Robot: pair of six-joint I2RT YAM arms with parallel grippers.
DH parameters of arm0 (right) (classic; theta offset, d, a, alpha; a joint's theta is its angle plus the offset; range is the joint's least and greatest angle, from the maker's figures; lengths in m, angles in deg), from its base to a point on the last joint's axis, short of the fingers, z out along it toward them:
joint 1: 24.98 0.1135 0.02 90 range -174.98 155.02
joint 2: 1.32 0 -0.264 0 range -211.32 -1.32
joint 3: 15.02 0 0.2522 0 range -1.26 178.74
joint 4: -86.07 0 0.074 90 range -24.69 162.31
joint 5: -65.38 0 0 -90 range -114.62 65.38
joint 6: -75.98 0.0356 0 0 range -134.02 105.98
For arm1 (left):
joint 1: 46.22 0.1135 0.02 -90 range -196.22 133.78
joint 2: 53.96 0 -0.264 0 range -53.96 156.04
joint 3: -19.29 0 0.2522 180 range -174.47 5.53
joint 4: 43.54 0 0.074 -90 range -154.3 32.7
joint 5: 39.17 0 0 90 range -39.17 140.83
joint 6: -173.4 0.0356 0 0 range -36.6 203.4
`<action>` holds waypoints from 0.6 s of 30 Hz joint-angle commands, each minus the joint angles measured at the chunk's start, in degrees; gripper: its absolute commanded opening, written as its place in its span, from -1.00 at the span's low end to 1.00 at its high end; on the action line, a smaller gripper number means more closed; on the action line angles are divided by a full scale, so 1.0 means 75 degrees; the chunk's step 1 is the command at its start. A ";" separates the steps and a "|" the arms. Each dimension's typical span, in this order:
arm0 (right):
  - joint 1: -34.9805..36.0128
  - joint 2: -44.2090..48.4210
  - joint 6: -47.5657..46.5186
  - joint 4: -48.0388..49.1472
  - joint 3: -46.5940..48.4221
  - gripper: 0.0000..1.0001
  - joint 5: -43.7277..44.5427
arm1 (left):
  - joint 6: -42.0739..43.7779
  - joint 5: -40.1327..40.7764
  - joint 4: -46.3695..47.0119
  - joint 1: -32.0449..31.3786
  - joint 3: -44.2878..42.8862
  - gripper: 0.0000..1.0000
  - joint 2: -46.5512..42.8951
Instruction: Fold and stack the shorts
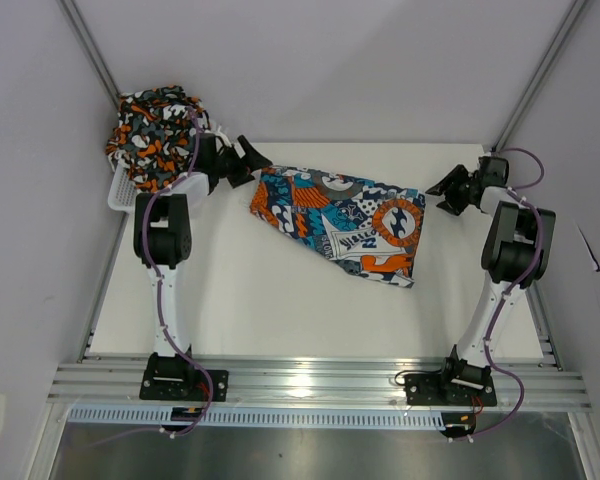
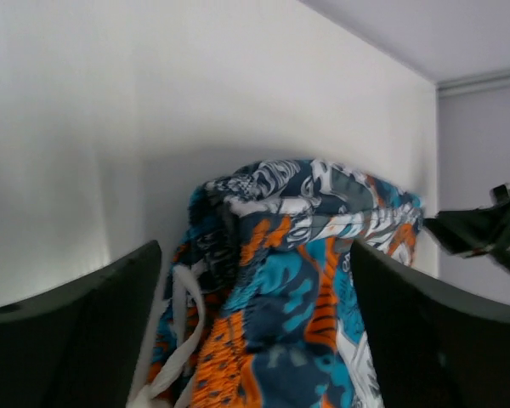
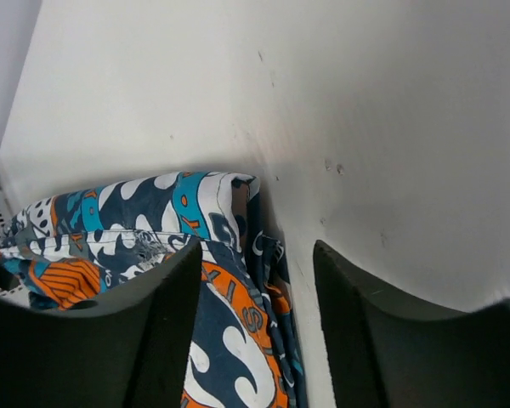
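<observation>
Teal-patchwork shorts [image 1: 345, 225] lie folded in half at frame centre, the camouflage shorts [image 1: 155, 135] heaped on the basket [image 1: 118, 192] upper left; with left gripper [image 1: 248, 160] and right gripper [image 1: 442, 190] both parted and empty beside the patchwork pair, you should pinch opposite corners and draw them flat before folding further.

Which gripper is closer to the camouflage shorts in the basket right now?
Left. The left gripper sits close beside the camouflage shorts. The right gripper is far across the table, beyond the patchwork shorts.
</observation>
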 commanded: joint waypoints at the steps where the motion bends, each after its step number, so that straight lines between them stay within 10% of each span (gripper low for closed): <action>1: 0.0111 0.0733 -0.0432 -0.0457 0.0349 0.23 0.0698 | 0.0473 0.0482 -0.0376 0.0003 -0.0116 0.98 -0.0494; 7: 0.0708 0.1916 -0.1088 -0.1361 -0.0023 0.29 0.1344 | 0.0861 0.1034 -0.0858 -0.0079 0.0923 0.98 -0.1443; 18: 0.2956 0.2036 -0.0235 -0.0307 -0.0447 -0.65 -0.0212 | 0.0663 0.0813 -0.0190 -0.0360 0.1397 0.98 -0.1482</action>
